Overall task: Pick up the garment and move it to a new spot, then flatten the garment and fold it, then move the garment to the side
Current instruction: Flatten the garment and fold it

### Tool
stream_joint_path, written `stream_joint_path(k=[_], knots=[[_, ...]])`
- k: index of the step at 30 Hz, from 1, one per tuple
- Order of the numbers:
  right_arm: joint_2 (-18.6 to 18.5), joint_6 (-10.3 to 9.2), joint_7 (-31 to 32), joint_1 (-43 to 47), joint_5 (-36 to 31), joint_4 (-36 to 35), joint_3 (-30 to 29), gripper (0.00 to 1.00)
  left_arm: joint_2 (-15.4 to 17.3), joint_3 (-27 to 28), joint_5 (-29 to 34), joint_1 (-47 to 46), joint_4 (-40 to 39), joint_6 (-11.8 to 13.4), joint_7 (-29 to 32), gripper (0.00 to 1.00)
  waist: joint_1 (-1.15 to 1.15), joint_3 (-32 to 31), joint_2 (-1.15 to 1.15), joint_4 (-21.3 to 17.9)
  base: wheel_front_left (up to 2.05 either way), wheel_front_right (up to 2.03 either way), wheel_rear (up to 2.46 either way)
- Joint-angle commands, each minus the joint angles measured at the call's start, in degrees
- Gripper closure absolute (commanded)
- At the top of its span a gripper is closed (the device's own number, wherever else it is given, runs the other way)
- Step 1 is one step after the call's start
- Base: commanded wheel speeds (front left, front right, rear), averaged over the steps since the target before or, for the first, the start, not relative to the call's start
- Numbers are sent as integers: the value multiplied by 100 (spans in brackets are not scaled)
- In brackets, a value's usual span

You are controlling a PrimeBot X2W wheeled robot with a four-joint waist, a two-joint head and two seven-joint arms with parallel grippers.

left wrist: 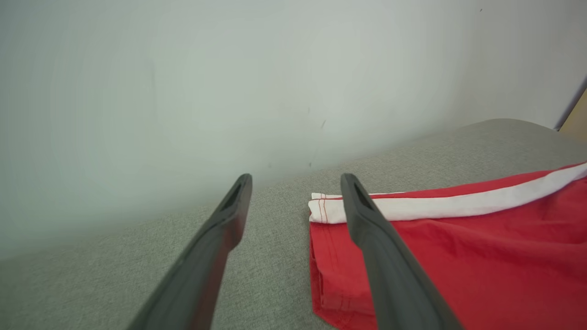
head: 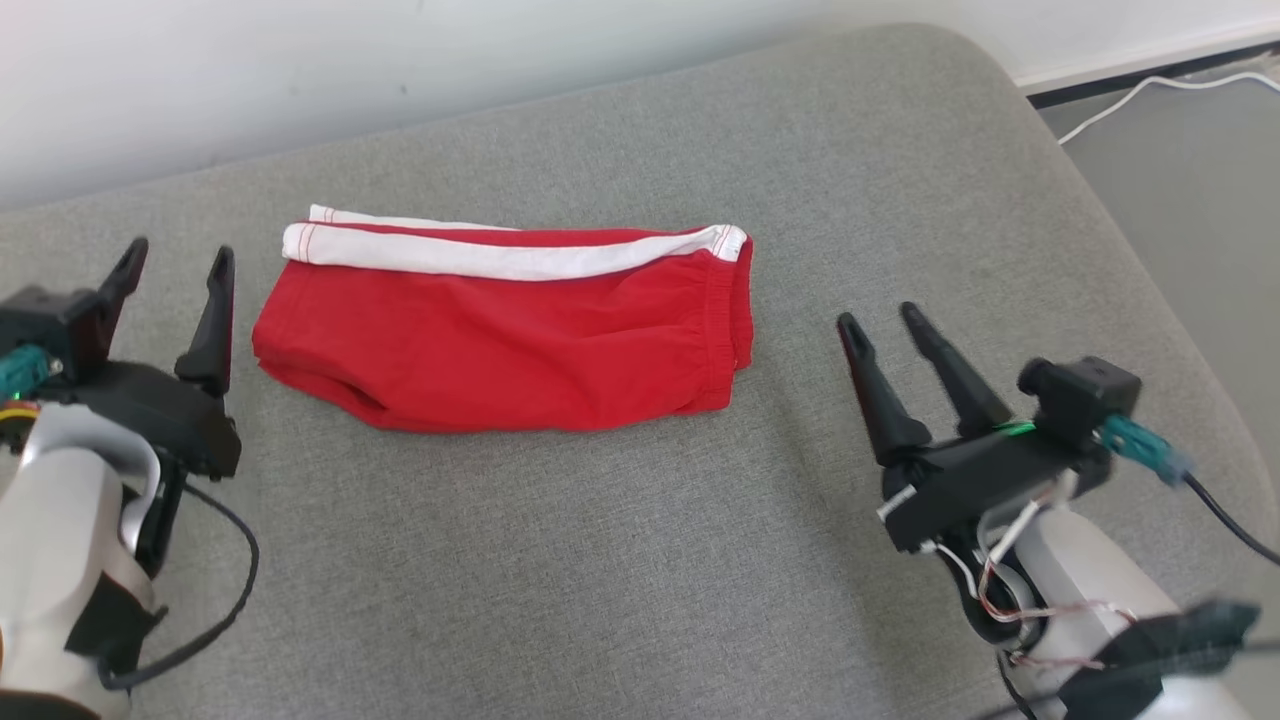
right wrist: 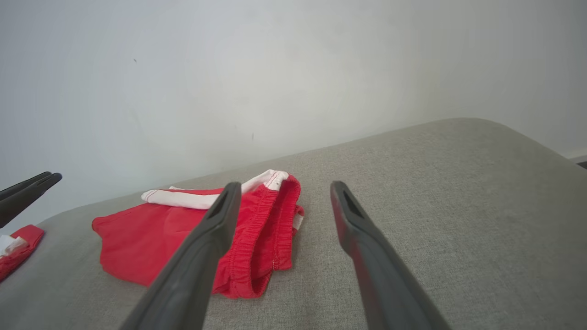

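Note:
The garment (head: 500, 335) is a pair of red shorts with a white side stripe, folded flat on the grey cushion (head: 640, 560), waistband to the right. My left gripper (head: 177, 262) stands open just left of the garment's leg end, holding nothing. In the left wrist view the garment (left wrist: 481, 256) lies to the right of the open left gripper (left wrist: 296, 185). My right gripper (head: 880, 322) is open to the right of the waistband, apart from it. The right wrist view has the garment (right wrist: 151, 238) left of the open right gripper (right wrist: 283, 192), and the left gripper's fingertips (right wrist: 32, 183) at the far left edge.
A pale wall (head: 400, 60) runs along the cushion's far edge. The cushion's rounded corner (head: 990, 70) is at the back right, with grey floor and a white cable (head: 1150, 95) beyond it. Bare cushion lies in front of the garment.

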Motion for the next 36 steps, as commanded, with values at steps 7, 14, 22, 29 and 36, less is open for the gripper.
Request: stream_joint_path(k=[7, 14, 22, 29, 36], knots=[[425, -7, -4, 890, -1336, -862, -946, 0, -31, 177, -124, 414, -89, 39, -23, 0, 1, -92, 0, -59, 0, 0, 0], [828, -6, -4, 1534, -1912, -1222, -1353, 0, -130, 214, -40, 697, -88, 86, -24, 0, 1, -107, 0, -166, 0, 0, 0], [822, -7, -4, 1735, -2035, -1220, -1478, 0, -544, 242, -31, 756, 69, 186, -24, 0, 1, -5, 0, -128, 0, 0, 0], [763, -6, -4, 1757, -2063, -1224, -1410, 0, -915, 230, 87, 488, 796, 400, -23, 0, 1, 27, 0, -130, 0, 0, 0], [746, -6, -4, 1735, -2027, -1178, -1400, 0, -822, 333, 161, 298, 1288, 579, -24, 0, 1, 79, 0, -273, 0, 0, 0]])
